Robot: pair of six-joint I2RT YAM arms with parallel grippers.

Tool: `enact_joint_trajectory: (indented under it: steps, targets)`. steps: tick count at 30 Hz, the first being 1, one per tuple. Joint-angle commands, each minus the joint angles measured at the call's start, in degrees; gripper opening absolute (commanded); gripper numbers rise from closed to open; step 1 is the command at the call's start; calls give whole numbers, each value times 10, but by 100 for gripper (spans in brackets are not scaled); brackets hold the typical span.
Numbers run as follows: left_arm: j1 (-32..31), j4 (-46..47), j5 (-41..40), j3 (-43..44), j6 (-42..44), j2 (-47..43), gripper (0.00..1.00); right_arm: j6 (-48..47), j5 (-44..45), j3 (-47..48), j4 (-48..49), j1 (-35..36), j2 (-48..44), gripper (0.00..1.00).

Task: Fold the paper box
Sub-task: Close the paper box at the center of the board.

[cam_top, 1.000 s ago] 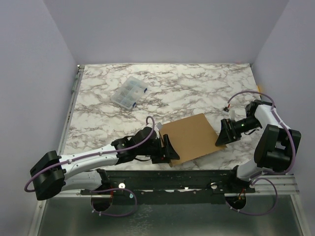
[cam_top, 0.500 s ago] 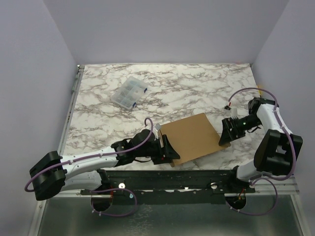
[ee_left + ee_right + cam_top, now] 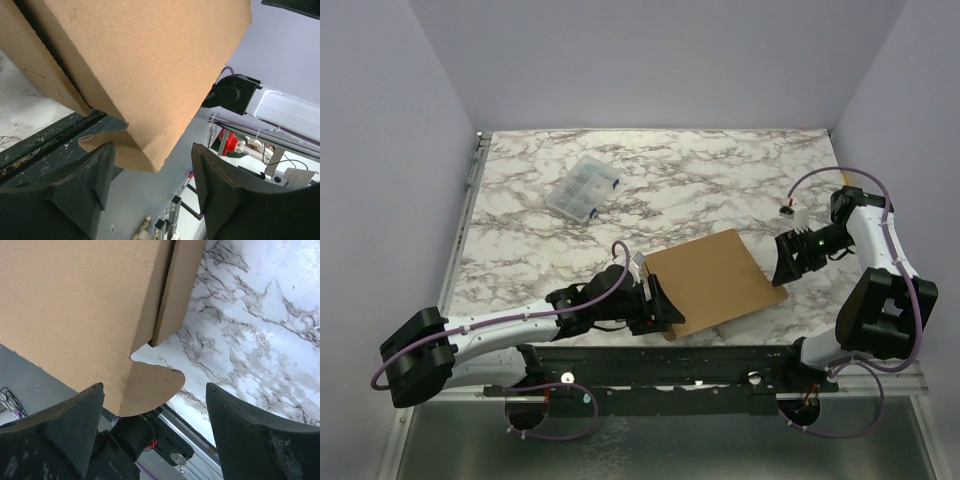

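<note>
Shows the paper box (image 3: pixel 712 283) flat on the marble table (image 3: pixel 720 180), near middle-right, with the nearest corner at the black rail (image 3: pixel 620 360). Reads from above as a brown slab close to square, turned so that corners point near and far. Runs its slightly longer sides from the left toward the right and a little away from the arms. Carries a rounded tab (image 3: pixel 152 385) and a narrow side flap (image 3: pixel 175 290) at the right-hand corner. Puts the left gripper (image 3: pixel 658 305) at the near-left corner, fingers spread wide either side of it, no pinch visible. Puts the right gripper (image 3: pixel 782 268) at the right corner, likewise spread wide, tab between the fingers, no grip. Leaves the clear compartment case (image 3: pixel 582 187) well apart, far left.
</note>
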Motion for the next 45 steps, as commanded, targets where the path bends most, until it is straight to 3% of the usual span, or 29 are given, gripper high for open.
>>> enact_joint_trajectory:
  steps: [1,21,34,45]
  targets:
    - [-4,24,-8,0,-9,2,68,-18,-2,3,-30,-3,-13,85]
    - [-6,52,-9,-1,-18,17,68,-6,-92,-65,-44,-1,11,71]
    - [-12,73,-33,-17,-25,12,66,17,-92,-87,-2,-1,5,64]
    - [-23,89,-52,-27,-23,10,66,16,-76,-100,21,-1,-10,64]
